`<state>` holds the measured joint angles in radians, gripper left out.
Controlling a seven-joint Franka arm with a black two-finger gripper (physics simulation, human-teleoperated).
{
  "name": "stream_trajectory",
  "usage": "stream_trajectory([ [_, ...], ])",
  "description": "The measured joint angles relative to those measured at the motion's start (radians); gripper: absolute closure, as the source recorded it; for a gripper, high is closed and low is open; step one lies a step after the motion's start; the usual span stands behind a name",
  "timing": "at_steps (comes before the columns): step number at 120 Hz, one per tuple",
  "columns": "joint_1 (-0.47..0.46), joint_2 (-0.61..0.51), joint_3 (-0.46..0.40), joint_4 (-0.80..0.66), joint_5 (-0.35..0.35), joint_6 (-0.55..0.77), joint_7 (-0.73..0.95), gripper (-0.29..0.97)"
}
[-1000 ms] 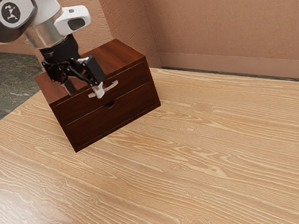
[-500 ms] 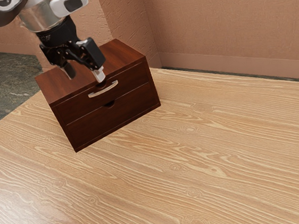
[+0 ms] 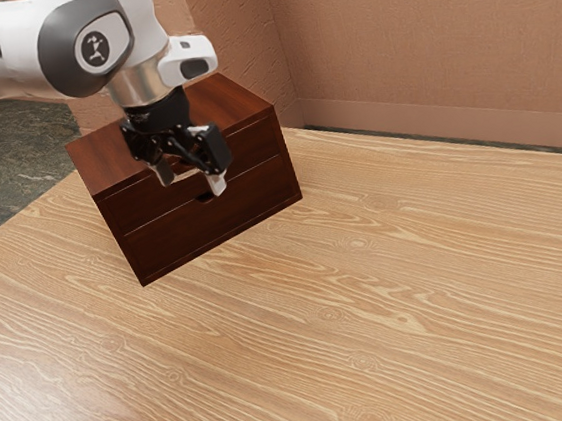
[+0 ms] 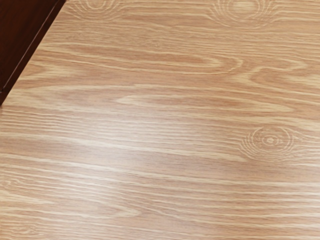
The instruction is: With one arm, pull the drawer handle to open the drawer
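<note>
A dark brown two-drawer cabinet point(image 3: 223, 209) stands on the wooden table point(image 3: 391, 299) near the back left corner. My black gripper point(image 3: 189, 178) hangs in front of the upper drawer's front point(image 3: 254, 141), right where its pale handle sits, and the hand hides that handle. The fingers stand well apart, one fingertip point(image 3: 217, 185) reaching down to the notch of the lower drawer. The upper drawer's front lies flush with the cabinet. In the wrist view the cabinet's dark base point(image 4: 20, 30) fills one corner, with table wood point(image 4: 175, 130) below the hand.
A tan wall point(image 3: 423, 35) with a baseboard runs behind the table at the exterior view's right. Dark floor point(image 3: 3, 149) shows beyond the table's left edge. Bare table surface stretches in front of the cabinet.
My hand rose above the cabinet's top, then came down and toward the exterior view's right, in front of the upper drawer. The handle, seen before, is now covered.
</note>
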<state>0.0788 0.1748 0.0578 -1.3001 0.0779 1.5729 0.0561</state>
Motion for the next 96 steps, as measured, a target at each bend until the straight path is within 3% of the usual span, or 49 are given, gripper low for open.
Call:
stream_trajectory([
  [15,0.006,-0.005,0.001,-0.054,0.068,0.158,0.088,0.00],
  [40,0.005,-0.007,0.002,-0.127,0.115,0.338,0.241,0.00],
  [96,0.017,0.030,0.023,-0.152,0.155,0.458,0.465,0.00],
])
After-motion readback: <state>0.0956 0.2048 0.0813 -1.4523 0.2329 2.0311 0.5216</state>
